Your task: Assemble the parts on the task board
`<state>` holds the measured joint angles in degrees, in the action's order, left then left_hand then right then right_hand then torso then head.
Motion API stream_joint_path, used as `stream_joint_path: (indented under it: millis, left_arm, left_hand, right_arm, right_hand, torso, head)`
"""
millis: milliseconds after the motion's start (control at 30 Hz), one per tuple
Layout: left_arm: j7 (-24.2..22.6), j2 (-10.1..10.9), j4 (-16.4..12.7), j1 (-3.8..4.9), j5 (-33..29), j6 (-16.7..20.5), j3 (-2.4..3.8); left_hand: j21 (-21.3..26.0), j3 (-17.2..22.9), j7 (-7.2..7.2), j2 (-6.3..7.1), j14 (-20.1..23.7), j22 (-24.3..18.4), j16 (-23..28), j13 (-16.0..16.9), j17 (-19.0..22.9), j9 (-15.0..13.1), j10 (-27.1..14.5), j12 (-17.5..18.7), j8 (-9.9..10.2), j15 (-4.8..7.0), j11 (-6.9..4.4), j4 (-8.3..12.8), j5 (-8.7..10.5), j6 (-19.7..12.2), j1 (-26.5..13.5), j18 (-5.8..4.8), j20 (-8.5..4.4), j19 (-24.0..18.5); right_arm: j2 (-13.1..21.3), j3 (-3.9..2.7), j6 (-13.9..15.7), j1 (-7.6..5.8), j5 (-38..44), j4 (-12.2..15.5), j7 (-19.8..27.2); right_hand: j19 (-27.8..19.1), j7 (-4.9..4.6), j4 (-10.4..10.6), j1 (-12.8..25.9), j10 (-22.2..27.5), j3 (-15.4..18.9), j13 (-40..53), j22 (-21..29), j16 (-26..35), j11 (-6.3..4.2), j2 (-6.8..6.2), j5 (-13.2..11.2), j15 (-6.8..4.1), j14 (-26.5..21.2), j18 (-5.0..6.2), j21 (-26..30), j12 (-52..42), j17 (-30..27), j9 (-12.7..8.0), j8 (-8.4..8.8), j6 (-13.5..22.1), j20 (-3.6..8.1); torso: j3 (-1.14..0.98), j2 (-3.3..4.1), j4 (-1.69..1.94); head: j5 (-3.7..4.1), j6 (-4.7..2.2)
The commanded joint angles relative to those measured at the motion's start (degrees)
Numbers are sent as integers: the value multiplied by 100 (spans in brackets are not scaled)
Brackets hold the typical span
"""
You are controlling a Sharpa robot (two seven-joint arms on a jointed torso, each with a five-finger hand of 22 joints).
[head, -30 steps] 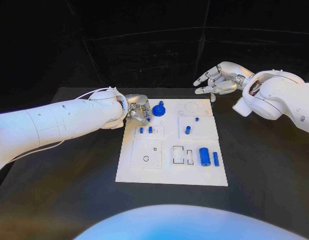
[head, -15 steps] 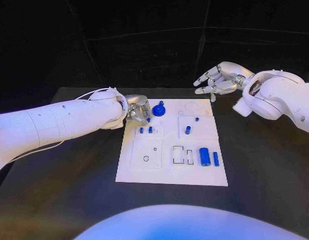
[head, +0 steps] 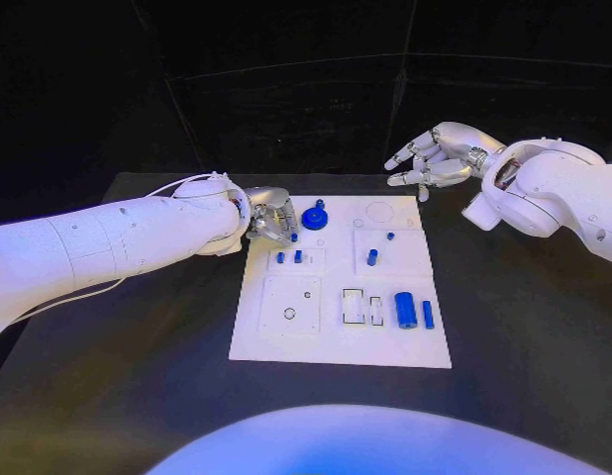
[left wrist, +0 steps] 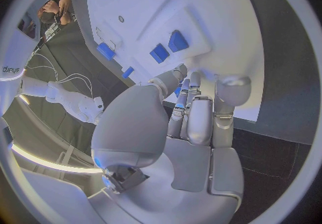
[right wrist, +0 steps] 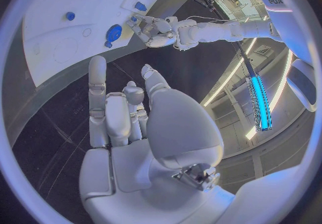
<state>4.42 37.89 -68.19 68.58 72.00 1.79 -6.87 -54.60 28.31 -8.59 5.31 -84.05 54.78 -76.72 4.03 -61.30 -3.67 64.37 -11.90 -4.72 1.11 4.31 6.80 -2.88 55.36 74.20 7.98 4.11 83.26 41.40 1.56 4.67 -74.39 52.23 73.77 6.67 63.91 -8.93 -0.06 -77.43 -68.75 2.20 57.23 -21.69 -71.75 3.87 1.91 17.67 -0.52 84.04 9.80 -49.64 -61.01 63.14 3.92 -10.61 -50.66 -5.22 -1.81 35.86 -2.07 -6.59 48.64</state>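
head: looks down over task board (head: 341,297) | wrists: close behind hands, both share board

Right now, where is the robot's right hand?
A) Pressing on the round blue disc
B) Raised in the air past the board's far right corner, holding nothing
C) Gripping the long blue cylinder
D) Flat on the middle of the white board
B: the right hand hangs above the dark table beyond the far right corner of the task board, its fingers apart and holding no part.
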Motion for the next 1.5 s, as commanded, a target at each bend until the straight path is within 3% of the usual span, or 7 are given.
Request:
stream_joint_path:
  millis: [33,133,433,933,1133,1233,1500]
  left_arm:
    - [29,81,-10,4,-15,28,1]
    - [27,203,-31,7,-93,84,5]
    - [-310,627,-162,54,-855,645,40]
    - [-2277,1096,-974,62,-4949,1716,46]
    - [-2802,1146,-1250,60,-6405,1728,45]
    - [-2999,1150,-1340,60,-6815,1647,45]
    - [-3192,1158,-1487,60,-7126,1522,45]
  left_hand:
    - [18,-4,-2,46,-79,-3,4,-11,23,-4,-75,62,28,-28,13,26,-6,-44,-16,-67,35,13]
    - [54,-8,0,75,-69,-32,20,-26,60,-5,-208,131,54,-49,40,31,-6,-75,-29,-65,48,2]
    - [147,26,-38,65,-43,-108,62,-31,157,-24,-427,221,37,-98,106,41,-7,-31,-12,-55,84,-25]
    - [601,72,-95,-94,107,-498,286,66,606,-76,-10,-96,-217,-103,87,-91,-13,428,-113,37,115,-202]
    - [1829,-1,-74,-90,756,-1544,1029,84,1954,-41,-72,-191,-234,-127,88,-124,-13,414,-144,236,148,-795]
    - [1934,-56,-73,-95,1034,-1591,1295,92,2425,-33,-91,-240,-244,-141,91,-144,-13,411,-162,238,166,-937]
    - [2032,-119,-76,-112,1262,-1644,1506,97,2809,-28,-121,-287,-254,-150,97,-156,-14,403,-159,242,182,-1042]
  right_arm:
    - [19,-3,15,-12,111,-32,-55]
    - [38,-3,44,-12,307,-79,-108]
    - [78,-1,259,-6,1799,-145,-397]
    - [85,18,685,314,3967,78,-1002]
    - [6,64,640,422,4186,99,-1097]
    - [-51,137,580,462,4238,108,-1108]
    - [-191,196,494,613,4291,104,-1084]
  right_hand:
    - [-2,-15,0,-26,617,-45,-795,26,107,-2,22,21,-13,-29,74,61,771,-101,-5,-15,43,-16]
    - [-76,-24,-30,-119,1197,-125,-1625,67,295,6,9,27,2,-146,72,146,1694,-299,0,-47,8,-30]
    - [-2,-20,-350,-458,1051,-796,-3540,3,355,59,-109,-177,1,-51,77,45,3556,-349,-13,-118,-429,-6]
    - [88,67,-566,-169,558,-1644,-4553,-218,-203,12,-449,-342,-34,198,74,-320,4417,347,-21,23,-865,35]
    - [66,-19,-560,-34,880,-1770,-4802,-239,-226,135,-598,-453,63,185,66,-349,4698,360,-31,215,-697,-31]
    - [58,-40,-569,-8,940,-1820,-4889,-246,-239,166,-644,-497,90,182,70,-360,4759,370,-30,298,-624,-56]
    - [52,-65,-595,-2,1023,-1909,-5022,-258,-293,202,-680,-518,118,187,75,-381,4833,430,-24,398,-571,-87]
  torso:
    - [5,-3,-1]
    - [5,-5,0]
    - [4,-7,3]
    - [-3,2,-4]
    - [3,4,1]
    - [3,7,1]
    - [7,1,0]
  head:
    - [22,-16]
    - [31,-23]
    - [70,-83]
    - [446,-263]
    - [489,-305]
    - [485,-324]
    - [485,-338]
